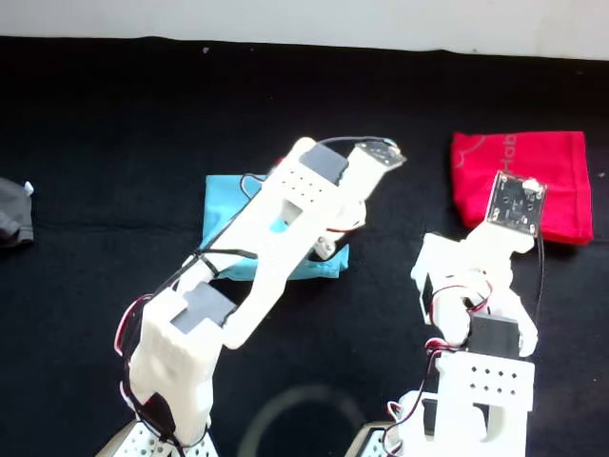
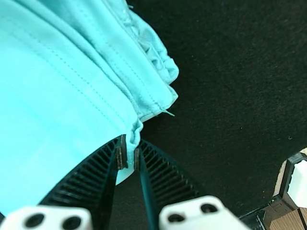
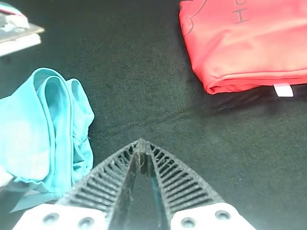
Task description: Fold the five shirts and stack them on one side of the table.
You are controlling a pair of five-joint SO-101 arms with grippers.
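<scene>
A dark grey cloth (image 1: 14,211) lies at the far left edge of the black worktop (image 1: 114,114), with a wide open stretch between it and the folded turquoise shirt (image 1: 224,214) near the middle. The left gripper (image 2: 128,152) is closed on that shirt's edge, pinching a fold of fabric between its tips. The right gripper (image 3: 140,148), tips pressed together and holding nothing, hovers over the open surface between the turquoise shirt and the folded red shirt (image 1: 533,176), which lies near the right edge, and a pale wall (image 1: 285,19) runs along the back.
</scene>
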